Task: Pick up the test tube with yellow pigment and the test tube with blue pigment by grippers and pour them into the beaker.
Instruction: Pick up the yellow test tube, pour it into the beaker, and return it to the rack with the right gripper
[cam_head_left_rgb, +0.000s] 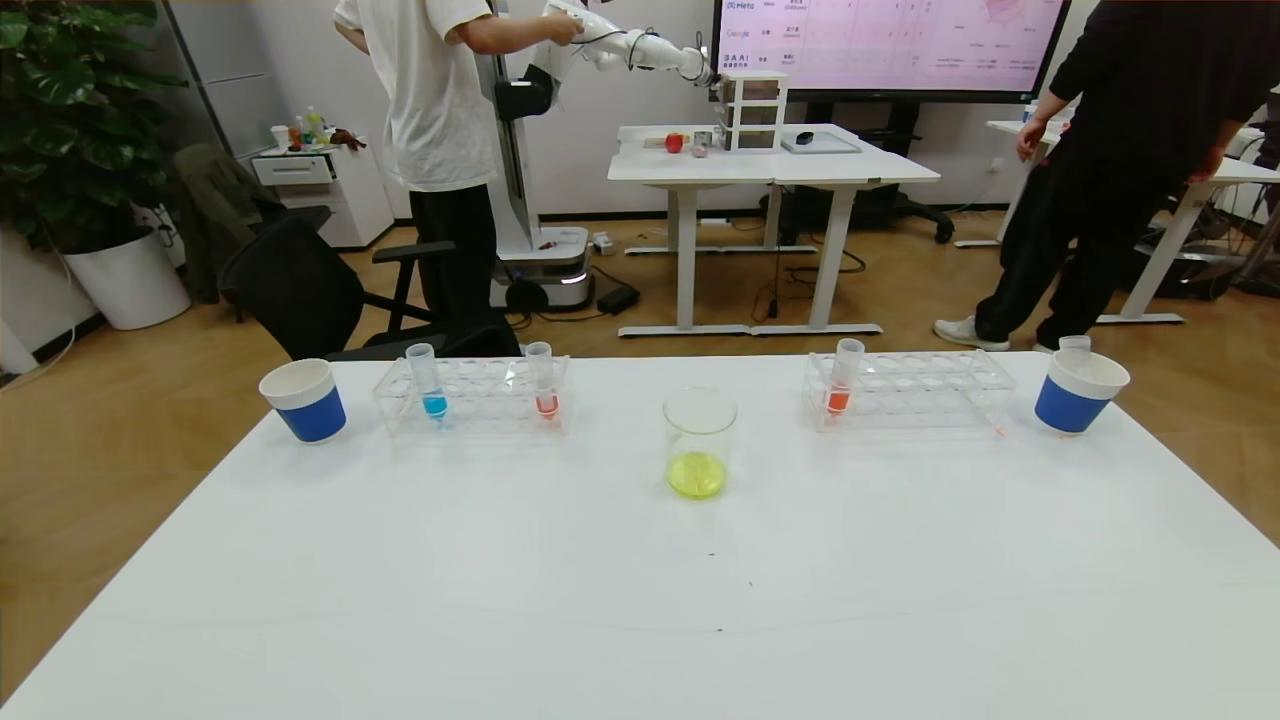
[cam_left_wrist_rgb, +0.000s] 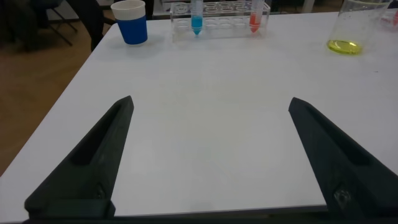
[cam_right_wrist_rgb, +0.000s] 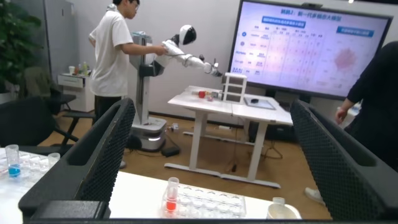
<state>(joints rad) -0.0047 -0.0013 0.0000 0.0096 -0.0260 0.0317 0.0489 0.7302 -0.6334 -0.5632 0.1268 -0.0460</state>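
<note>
On the left of the tabletop stands a blue-and-white paper cup, then a clear rack holding the test tube with blue pigment upright at its left end and an orange-red tube near its right end. The left pincer hovers low over bare tabletop, well short of that rack, fingers spread wide and holding nothing.

The step in hand looks like the reach for the blue tube. To do it well, the left pincer should straddle the tube above the rack's top, close on the clear upper part, and lift straight up so the rack does not tip.

In the middle, the beaker already holds a shallow yellow pool, so the yellow pour appears done.

Further right, a second rack holds one orange-red tube. The right pincer hangs raised, also wide and empty. Last comes another paper cup with an empty-looking clear tube in it.
</note>
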